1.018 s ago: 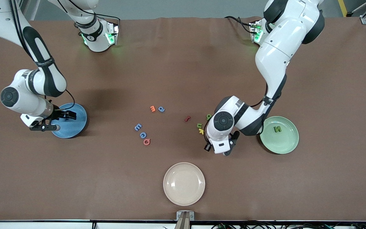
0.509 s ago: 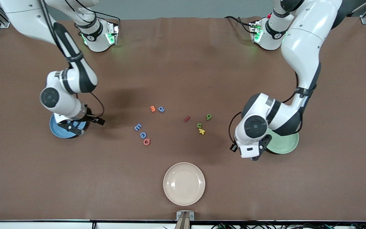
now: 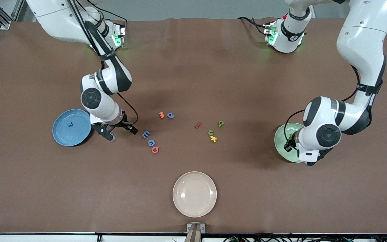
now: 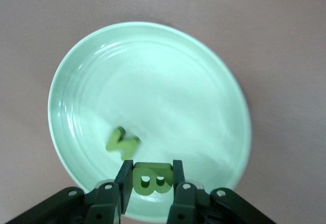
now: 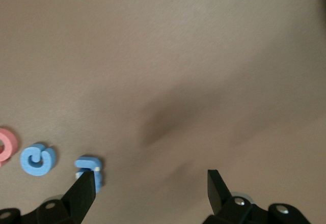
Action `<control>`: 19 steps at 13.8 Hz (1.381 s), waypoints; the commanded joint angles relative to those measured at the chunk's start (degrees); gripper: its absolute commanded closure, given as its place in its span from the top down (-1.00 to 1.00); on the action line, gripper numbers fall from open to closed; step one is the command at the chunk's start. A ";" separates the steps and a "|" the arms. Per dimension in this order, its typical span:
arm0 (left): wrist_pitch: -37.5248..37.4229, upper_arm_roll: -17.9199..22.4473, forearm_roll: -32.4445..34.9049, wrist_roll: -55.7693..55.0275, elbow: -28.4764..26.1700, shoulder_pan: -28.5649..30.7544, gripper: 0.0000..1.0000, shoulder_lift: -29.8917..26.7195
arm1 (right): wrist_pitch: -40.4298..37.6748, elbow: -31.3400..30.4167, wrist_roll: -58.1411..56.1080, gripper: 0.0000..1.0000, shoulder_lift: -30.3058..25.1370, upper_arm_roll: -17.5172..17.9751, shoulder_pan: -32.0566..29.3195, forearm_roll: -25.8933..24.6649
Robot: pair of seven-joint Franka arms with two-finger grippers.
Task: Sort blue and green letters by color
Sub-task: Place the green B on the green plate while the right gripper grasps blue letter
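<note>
My left gripper [image 4: 149, 172] is shut on a green letter B [image 4: 147, 182] just above the green plate [image 4: 168, 76], where a green N [image 4: 122, 143] lies. In the front view that gripper [image 3: 290, 145] is over the green plate [image 3: 282, 136]. Two green letters [image 3: 220, 123] [image 3: 210, 132] lie mid-table. My right gripper [image 3: 119, 131] is open and empty, low beside a blue E [image 3: 145, 134]. Its fingers [image 5: 85, 186] frame bare table next to the blue E [image 5: 91, 167]. Blue letters [image 3: 151, 143] [image 3: 170, 115] lie nearby. One blue letter [image 3: 70, 124] lies in the blue plate [image 3: 62, 136].
An orange letter [image 3: 161, 115], a red letter [image 3: 198, 125], a yellow letter [image 3: 213, 138] and a pink letter [image 3: 155, 150] lie among the others. A beige plate [image 3: 195, 194] stands nearest the front camera.
The right gripper left the blue plate and moved over to the blue E. The left gripper carried the green B from the mid-table letters to over the green plate.
</note>
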 commanded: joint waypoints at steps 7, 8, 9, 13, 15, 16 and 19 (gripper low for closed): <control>9.08 -0.47 5.93 0.45 -10.70 2.34 -0.93 -2.80 | 0.76 9.74 6.72 0.88 8.78 -0.67 3.51 0.85; 9.08 -0.47 5.93 0.45 -10.61 2.34 -0.93 -2.89 | 0.85 10.01 6.90 0.88 9.30 -0.67 4.12 0.94; 8.56 -0.47 5.93 0.53 -10.35 2.34 -0.93 -3.41 | 1.03 10.10 6.90 0.87 9.66 -0.76 4.22 0.85; 8.12 -0.56 5.84 1.51 -9.82 2.34 0.95 -4.11 | 0.94 10.80 7.08 0.71 10.89 -0.93 5.53 0.76; 7.77 -1.08 5.06 0.71 -8.60 1.65 1.00 -5.00 | 0.85 10.80 7.08 0.50 11.07 -0.93 5.54 0.50; 6.81 -2.82 4.61 -0.60 -7.81 1.64 1.00 -4.91 | 0.85 10.80 7.08 0.37 11.07 -0.93 5.54 0.41; 5.83 -6.00 4.52 -8.14 -4.65 -0.02 1.00 -4.03 | 0.76 10.80 7.08 -0.03 11.07 -0.93 5.45 0.32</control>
